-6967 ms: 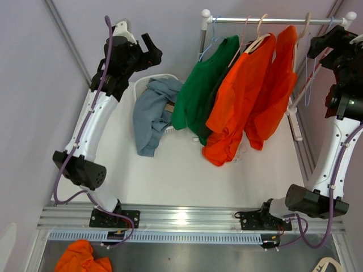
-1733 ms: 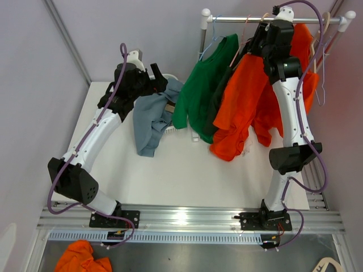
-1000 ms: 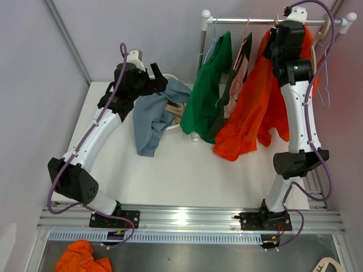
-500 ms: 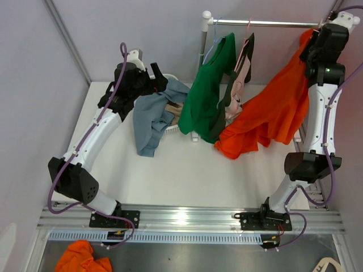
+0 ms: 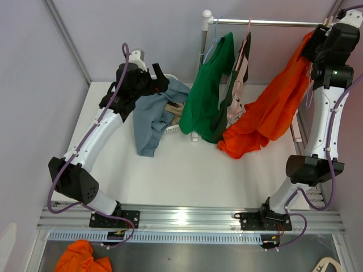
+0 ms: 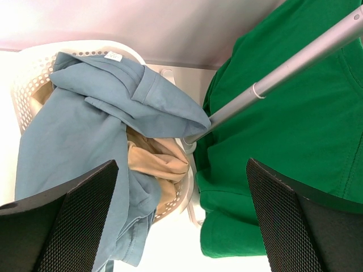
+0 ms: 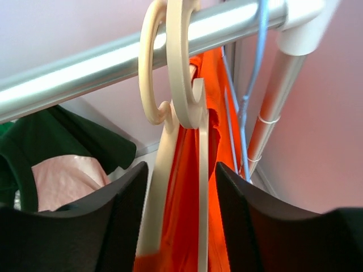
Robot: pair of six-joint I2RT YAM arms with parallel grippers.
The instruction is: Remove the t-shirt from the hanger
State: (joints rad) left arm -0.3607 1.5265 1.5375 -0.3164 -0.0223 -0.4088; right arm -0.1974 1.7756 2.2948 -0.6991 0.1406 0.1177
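Right claw sits half-closed astride the hangers, grip unclear; left claw gapes wide, empty. Orange t-shirt slants from the rail down-left toward open bench.

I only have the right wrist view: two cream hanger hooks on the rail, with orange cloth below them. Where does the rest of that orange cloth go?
Observer: In the top view, the orange t-shirt trails diagonally from the right end of the rail down and left. It ends in a bunch over the middle of the table.
Operator: Is it against anything?
Observer: Its bunched end sits right beside the hem of the green t-shirt. I cannot tell whether they touch.
Operator: And the left arm?
Observer: The left end effector is open and empty. It is above a white laundry basket that holds a blue-grey garment.
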